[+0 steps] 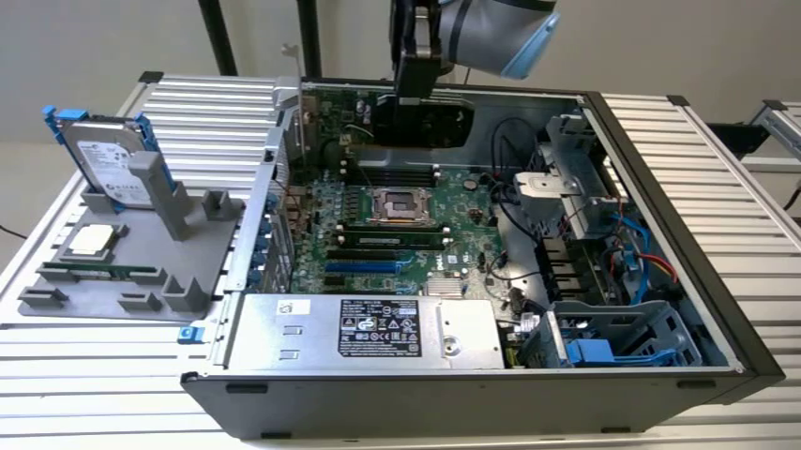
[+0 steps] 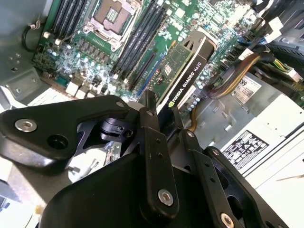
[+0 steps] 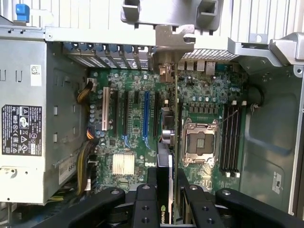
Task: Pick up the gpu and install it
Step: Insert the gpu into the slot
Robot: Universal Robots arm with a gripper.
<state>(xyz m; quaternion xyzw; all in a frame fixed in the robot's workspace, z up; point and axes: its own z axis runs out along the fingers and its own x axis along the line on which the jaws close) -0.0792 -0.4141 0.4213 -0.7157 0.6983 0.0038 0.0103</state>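
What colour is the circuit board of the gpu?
Green; the gpu shows best in the second wrist view.

Edge-on gpu (image 3: 165,156), pinched in claw (image 3: 167,187) — over motherboard (image 3: 209,95)

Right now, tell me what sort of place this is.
Probably a robot bench for PC assembly: an open case on a slatted table, a fixture holding a hard drive, the gripper holding the gpu.

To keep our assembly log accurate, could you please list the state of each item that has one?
Green gpu card with black cooler: gripped on edge over the green motherboard.
Black hand: shut on the gpu card.
Dark grey computer case: open, side panel off.
Silver CPU socket: empty.
Silver hard drive with blue rails: upright in the grey holder.
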